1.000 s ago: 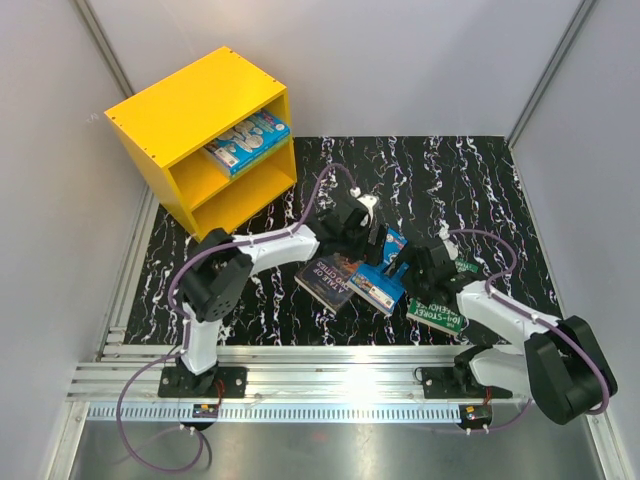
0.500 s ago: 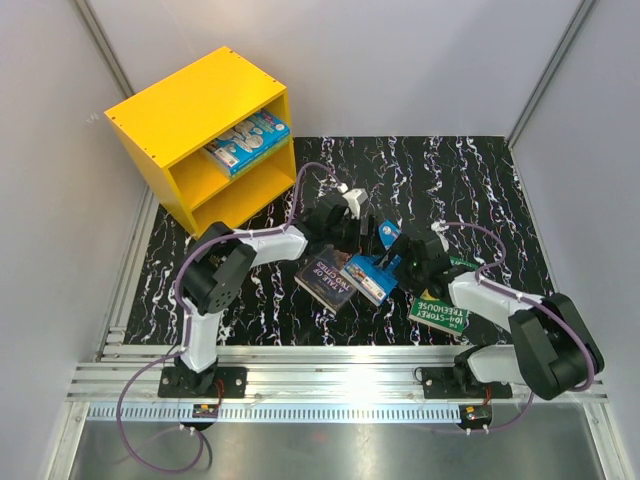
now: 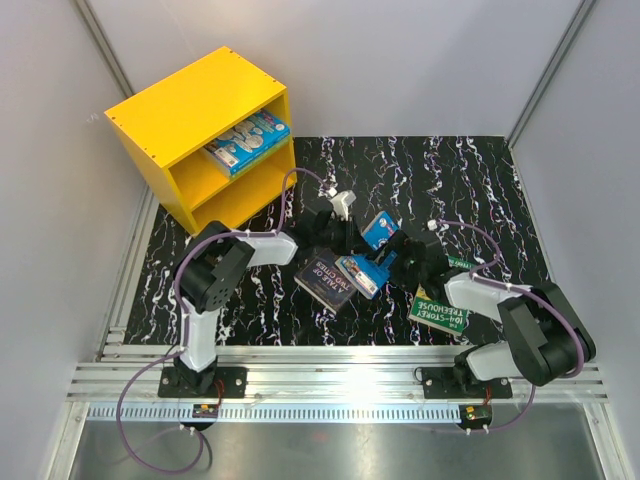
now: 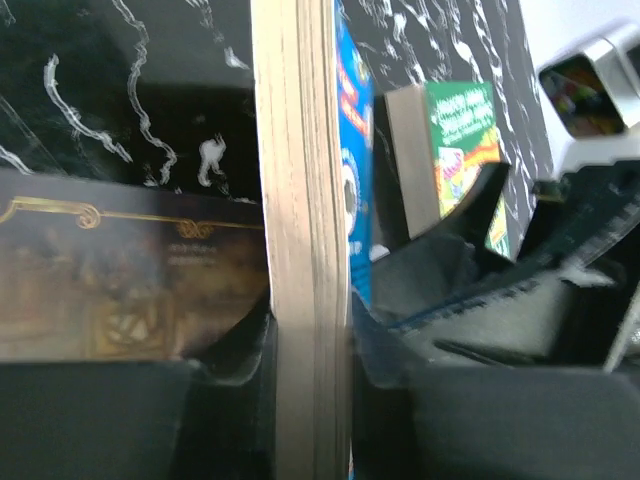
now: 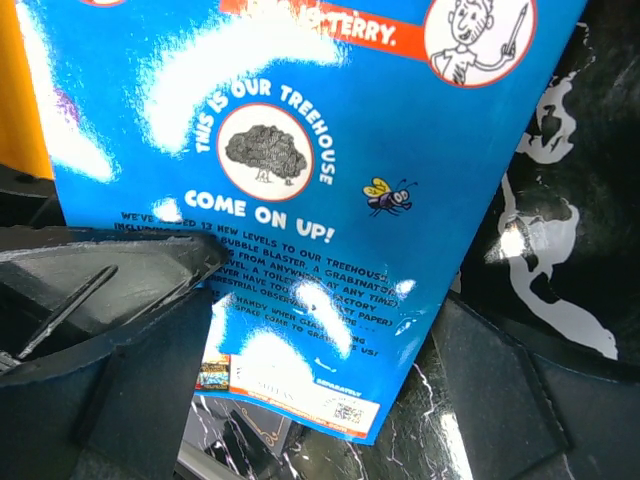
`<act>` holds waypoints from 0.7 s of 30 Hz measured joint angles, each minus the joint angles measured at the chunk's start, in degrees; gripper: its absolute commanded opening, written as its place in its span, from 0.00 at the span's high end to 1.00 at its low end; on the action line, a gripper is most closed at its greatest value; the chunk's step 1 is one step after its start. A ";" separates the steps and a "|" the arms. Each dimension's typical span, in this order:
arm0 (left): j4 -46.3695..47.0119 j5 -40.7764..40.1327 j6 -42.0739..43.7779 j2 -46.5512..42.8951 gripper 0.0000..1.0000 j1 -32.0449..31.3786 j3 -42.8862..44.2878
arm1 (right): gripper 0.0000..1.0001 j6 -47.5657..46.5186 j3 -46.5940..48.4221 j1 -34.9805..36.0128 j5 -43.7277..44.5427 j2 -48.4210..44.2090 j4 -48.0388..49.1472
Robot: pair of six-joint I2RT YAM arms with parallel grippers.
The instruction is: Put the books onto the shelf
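Mid-frame on the counter [image 3: 450, 180], left fingers [image 4: 150, 420] clench the blue book [image 4: 305, 200] by its page edge; right fingers [image 5: 120, 380] spread wide at its cover. Shelf [image 3: 185, 110] sits upper left, bare counter between.

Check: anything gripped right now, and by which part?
Left gripper clamps the blue book across its covers, at the page edge. Right gripper open, holding nothing.

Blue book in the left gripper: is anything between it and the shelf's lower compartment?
No object on the mat lies between the blue book and the shelf; its lower compartment looks unoccupied. The left gripper pinches the book's page edge, but the right gripper's open fingers flank its other end.
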 measured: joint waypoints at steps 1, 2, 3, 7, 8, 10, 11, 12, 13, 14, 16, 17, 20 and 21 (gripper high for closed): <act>-0.24 0.31 0.33 -0.33 1.00 0.00 0.00 | 0.02 0.02 -0.15 0.00 0.00 -0.11 0.17; -0.70 0.17 0.94 -0.61 1.00 -0.07 0.02 | 0.02 -0.11 -0.35 0.00 -0.02 -0.24 0.48; -1.01 0.15 1.20 -0.74 1.00 -0.07 0.02 | 0.02 -0.17 -0.66 0.02 -0.02 -0.55 0.83; -3.28 0.98 1.66 -2.10 1.00 -0.66 -0.35 | 0.00 0.07 -3.26 0.22 -0.61 -4.59 0.92; -4.35 1.49 1.68 -2.91 1.00 -1.07 -0.76 | 0.00 0.15 -4.44 0.39 -0.96 -6.73 0.02; -6.19 2.58 1.77 -4.17 1.00 -2.47 -1.27 | 0.00 -0.09 -7.26 0.66 -1.09 -12.33 -2.89; -7.32 3.34 1.75 -4.87 1.00 -3.30 -1.44 | 0.00 -0.17 -8.87 0.72 -1.11 -15.93 -4.85; -8.33 4.00 1.68 -5.57 1.00 -4.11 -1.64 | 0.00 -0.22 -10.49 0.79 -1.16 -19.93 -6.71; -9.05 4.96 1.25 -6.19 1.00 -4.68 -1.75 | 0.00 -0.55 -11.85 0.85 -1.05 -24.37 -9.16; -9.53 5.70 0.79 -6.95 1.00 -5.16 -1.88 | 0.00 -0.70 -12.96 0.87 -0.94 -28.94 -11.43; -10.29 7.10 -0.37 -8.57 1.00 -5.66 -2.05 | 0.01 -0.96 -14.29 0.90 -0.24 -38.56 -15.52; -10.10 7.56 -1.31 -9.53 1.00 -5.73 -2.14 | 0.00 -1.09 -14.38 0.90 0.28 -43.32 -18.08; -8.44 8.98 -3.96 -12.24 1.00 -5.51 -2.14 | 0.00 -1.60 -14.34 0.83 1.64 -52.39 -21.57; -8.00 9.44 -5.03 -13.16 1.00 -5.49 -2.14 | 0.00 -1.73 -14.29 0.79 1.88 -54.55 -22.25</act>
